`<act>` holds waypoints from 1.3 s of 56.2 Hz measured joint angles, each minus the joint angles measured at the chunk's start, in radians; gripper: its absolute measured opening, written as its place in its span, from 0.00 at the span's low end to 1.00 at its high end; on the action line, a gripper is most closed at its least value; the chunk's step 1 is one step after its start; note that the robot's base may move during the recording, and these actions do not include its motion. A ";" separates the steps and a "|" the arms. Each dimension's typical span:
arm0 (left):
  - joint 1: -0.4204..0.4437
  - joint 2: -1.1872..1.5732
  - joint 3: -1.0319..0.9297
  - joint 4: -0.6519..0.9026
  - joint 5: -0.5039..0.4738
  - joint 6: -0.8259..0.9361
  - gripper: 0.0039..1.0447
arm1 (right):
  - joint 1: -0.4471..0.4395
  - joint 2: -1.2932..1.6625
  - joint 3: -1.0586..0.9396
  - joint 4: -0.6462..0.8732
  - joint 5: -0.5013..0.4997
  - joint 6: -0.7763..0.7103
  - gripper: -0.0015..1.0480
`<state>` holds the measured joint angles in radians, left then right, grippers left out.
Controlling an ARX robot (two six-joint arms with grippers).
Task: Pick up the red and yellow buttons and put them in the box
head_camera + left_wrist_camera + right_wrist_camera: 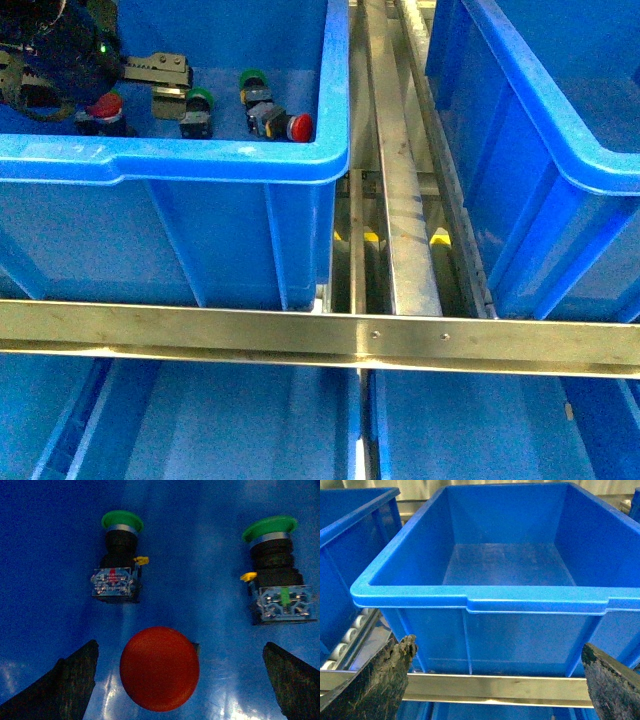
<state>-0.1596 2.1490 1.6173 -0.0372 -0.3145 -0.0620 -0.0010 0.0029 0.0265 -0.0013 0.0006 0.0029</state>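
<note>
Left wrist view, red button, terminal labels blurred

One red button stands cap-up on the floor of the left bin. A second red button lies on its side nearby. The blue box sits upright and open-topped to the right.

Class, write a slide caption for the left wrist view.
Open left gripper poised around a red button, two green buttons nearby.

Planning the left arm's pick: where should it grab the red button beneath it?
Grip the red button across its round cap, coming straight down from above: the dome faces up, hiding the body, and the open left hand straddles it.
</note>
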 joint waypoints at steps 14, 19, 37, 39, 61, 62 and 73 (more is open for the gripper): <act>0.000 0.019 0.024 -0.011 -0.023 -0.008 0.56 | 0.000 0.000 0.000 0.000 0.000 0.000 0.94; 0.000 0.019 0.026 -0.010 -0.022 -0.008 0.44 | 0.000 0.000 0.000 0.000 0.000 0.000 0.94; 0.000 0.015 0.017 0.008 -0.012 -0.006 0.33 | 0.000 0.000 0.000 0.000 0.000 0.000 0.94; 0.000 0.004 0.000 0.021 0.005 -0.006 0.33 | 0.000 0.000 0.000 0.000 0.000 0.000 0.94; 0.043 -0.384 -0.334 0.284 0.344 -0.055 0.33 | 0.000 0.000 0.000 0.000 0.000 0.000 0.94; 0.053 -0.407 -0.355 0.314 0.387 -0.078 0.33 | 0.000 0.000 0.000 0.000 0.000 0.000 0.94; 0.131 -0.526 -0.520 0.584 0.615 -0.278 0.33 | 0.000 0.000 0.000 0.000 0.000 0.000 0.94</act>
<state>-0.0284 1.6234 1.0969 0.5472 0.3000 -0.3401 -0.0010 0.0029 0.0265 -0.0013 0.0006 0.0029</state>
